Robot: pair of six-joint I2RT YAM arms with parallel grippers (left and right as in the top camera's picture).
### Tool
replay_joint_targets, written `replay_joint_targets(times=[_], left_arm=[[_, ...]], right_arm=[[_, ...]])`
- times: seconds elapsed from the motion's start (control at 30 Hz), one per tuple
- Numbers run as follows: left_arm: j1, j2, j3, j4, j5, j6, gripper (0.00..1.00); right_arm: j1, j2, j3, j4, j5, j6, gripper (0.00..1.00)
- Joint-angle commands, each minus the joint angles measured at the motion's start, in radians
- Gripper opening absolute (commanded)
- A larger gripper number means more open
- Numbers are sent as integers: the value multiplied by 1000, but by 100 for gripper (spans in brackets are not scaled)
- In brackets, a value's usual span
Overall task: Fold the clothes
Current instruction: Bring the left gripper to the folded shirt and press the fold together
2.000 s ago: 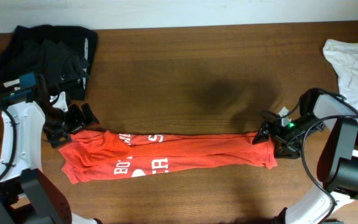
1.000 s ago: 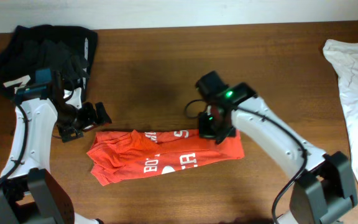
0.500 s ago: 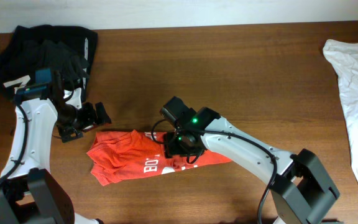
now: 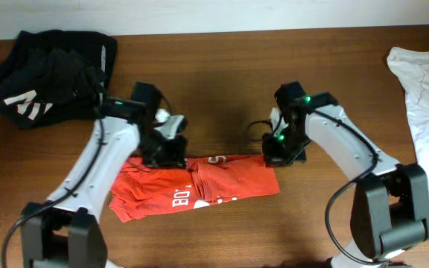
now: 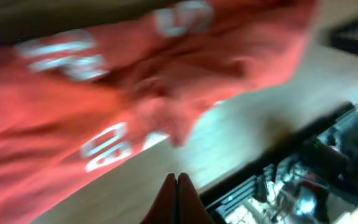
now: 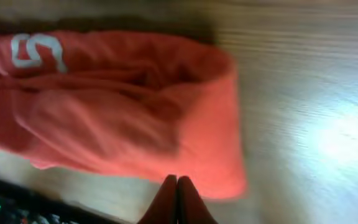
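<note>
The clothes, a red-orange T-shirt [image 4: 199,186] with white lettering, lie folded into a short band on the wooden table. My left gripper [image 4: 171,152] hovers at the shirt's upper edge near its middle. In the left wrist view its fingertips [image 5: 177,186] are pressed together over bare wood, with the shirt [image 5: 104,93] just beyond them. My right gripper [image 4: 275,152] is at the shirt's upper right corner. The right wrist view shows its fingertips [image 6: 177,186] closed with nothing between them, at the near edge of the shirt [image 6: 123,106].
A heap of black garments with white stripes [image 4: 51,67] lies at the table's back left corner. A plain white garment [image 4: 427,82] lies along the right edge. The table's far edge [image 4: 222,31] runs along the top.
The right arm has drawn back from the shirt's middle to its right end. The left arm has swung in from the shirt's left to its upper middle. Both grippers have shut.
</note>
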Motion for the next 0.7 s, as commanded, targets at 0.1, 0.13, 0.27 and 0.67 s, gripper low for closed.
replay_joint_targets(times=[0.1,0.13,0.27,0.67], left_arm=[[-199,-11,-63,150,87,-85,0],[-215,-8,-103,230,86,-127,1],[-216,3,-253,494,62,-171,1],[-124,164,-341,770,-243,-215,5]], right_arm=[[3,-6,-130,157,-161,-52,4],[3,-6,-131,169,-160,-45,4],[4,-5,-135,228,-118,-45,4],[3,-4,-160,317,73,-14,4]])
